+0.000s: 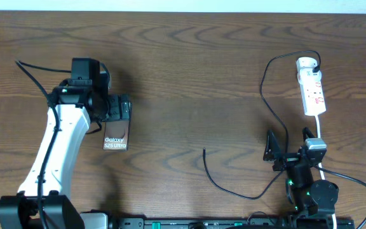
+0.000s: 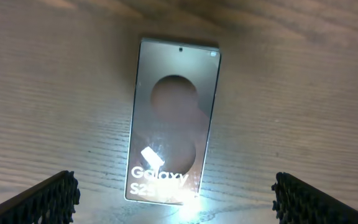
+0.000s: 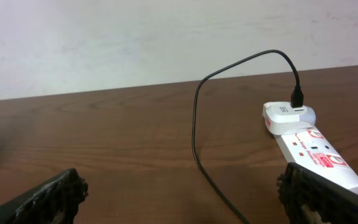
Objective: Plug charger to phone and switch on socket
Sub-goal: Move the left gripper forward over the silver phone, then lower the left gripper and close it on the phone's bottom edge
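Observation:
The phone (image 1: 116,138) lies flat on the wooden table at the left, face up with white "Galaxy" lettering at its near end. My left gripper (image 1: 121,109) hovers over it, open and empty; in the left wrist view the phone (image 2: 173,118) lies between and beyond the open fingers (image 2: 176,190). The socket (image 1: 312,88) is a white strip with red markings at the far right. The charger cable (image 1: 264,89) runs from a white adapter (image 3: 288,117) at the strip's far end. Its free tip (image 1: 204,151) lies mid-table. My right gripper (image 1: 290,149) is open, well above the cable (image 3: 194,124).
The strip's white cord (image 1: 321,137) runs toward the right arm base (image 1: 310,191). The left arm (image 1: 56,146) reaches in from the front left. A pale wall (image 3: 135,43) lies beyond the table's far edge.

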Robot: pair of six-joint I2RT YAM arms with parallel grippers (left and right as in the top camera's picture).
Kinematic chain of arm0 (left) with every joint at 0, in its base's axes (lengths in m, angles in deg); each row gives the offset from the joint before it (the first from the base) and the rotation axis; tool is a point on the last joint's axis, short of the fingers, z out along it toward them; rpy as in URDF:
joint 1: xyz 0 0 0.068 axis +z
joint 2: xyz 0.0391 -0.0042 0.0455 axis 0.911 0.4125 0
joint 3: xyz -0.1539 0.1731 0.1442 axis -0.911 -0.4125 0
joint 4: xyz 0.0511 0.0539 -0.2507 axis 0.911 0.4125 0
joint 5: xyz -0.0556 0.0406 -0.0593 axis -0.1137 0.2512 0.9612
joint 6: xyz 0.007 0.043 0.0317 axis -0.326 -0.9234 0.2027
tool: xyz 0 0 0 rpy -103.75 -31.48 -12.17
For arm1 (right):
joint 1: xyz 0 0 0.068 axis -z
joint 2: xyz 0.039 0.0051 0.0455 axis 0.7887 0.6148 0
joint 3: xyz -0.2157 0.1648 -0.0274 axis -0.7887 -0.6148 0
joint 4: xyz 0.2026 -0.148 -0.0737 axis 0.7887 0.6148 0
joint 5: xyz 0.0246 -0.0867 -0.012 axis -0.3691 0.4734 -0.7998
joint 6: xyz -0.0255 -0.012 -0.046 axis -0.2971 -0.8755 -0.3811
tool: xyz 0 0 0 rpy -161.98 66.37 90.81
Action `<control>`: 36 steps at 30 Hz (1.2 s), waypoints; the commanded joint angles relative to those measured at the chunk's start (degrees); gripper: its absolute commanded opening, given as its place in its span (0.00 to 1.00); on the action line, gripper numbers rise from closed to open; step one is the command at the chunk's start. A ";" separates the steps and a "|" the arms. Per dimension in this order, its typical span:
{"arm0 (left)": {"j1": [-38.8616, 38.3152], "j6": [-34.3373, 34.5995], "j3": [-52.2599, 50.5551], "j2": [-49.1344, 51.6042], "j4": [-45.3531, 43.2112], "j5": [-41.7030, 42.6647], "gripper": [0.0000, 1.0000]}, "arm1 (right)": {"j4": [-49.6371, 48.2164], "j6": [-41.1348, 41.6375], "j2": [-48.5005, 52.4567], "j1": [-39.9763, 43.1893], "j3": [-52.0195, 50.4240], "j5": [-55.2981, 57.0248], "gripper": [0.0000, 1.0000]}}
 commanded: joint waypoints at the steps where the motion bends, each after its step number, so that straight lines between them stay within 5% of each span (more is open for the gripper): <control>1: -0.13 -0.31 -2.99 0.74 -2.12 0.66 0.98 | 0.24 0.22 -0.24 -0.48 -0.07 0.04 0.99; 36: -1.57 -1.03 -5.95 11.85 -9.46 -4.09 0.98 | 0.24 0.22 -0.24 -0.48 -0.07 0.04 0.99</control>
